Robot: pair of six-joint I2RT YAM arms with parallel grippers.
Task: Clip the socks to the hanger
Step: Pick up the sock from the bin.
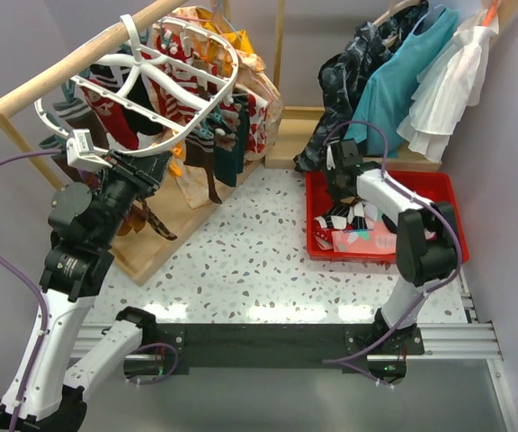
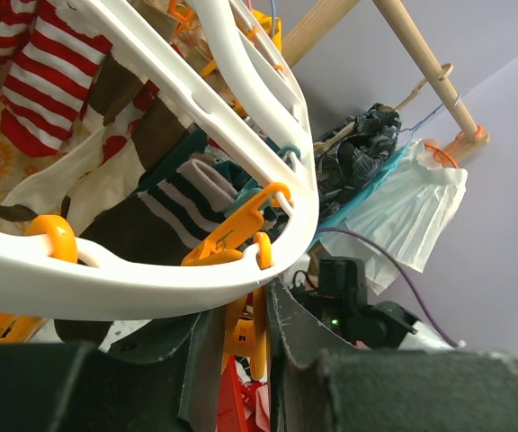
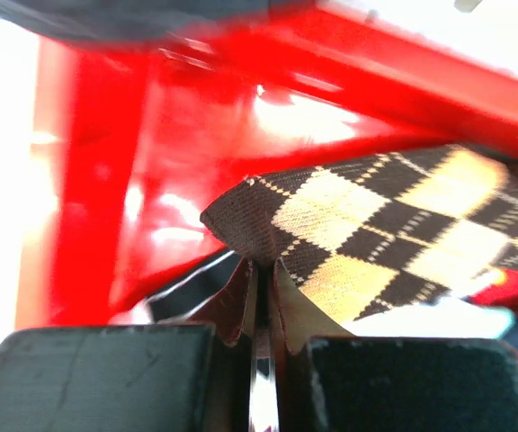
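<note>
The white oval hanger hangs from the wooden rail at the back left, with several socks clipped under it. My left gripper reaches under its near rim and is shut on an orange clip. A red-white striped sock and a dark striped sock hang from it. My right gripper is down in the red tray, shut on the edge of a brown-black argyle sock. More socks lie in the tray.
A wooden rail and frame stand at the left. Teal and white dresses and a dark garment hang at the back right. Floral orange-red cloth hangs behind the hanger. The red tray's wall is close to my right gripper.
</note>
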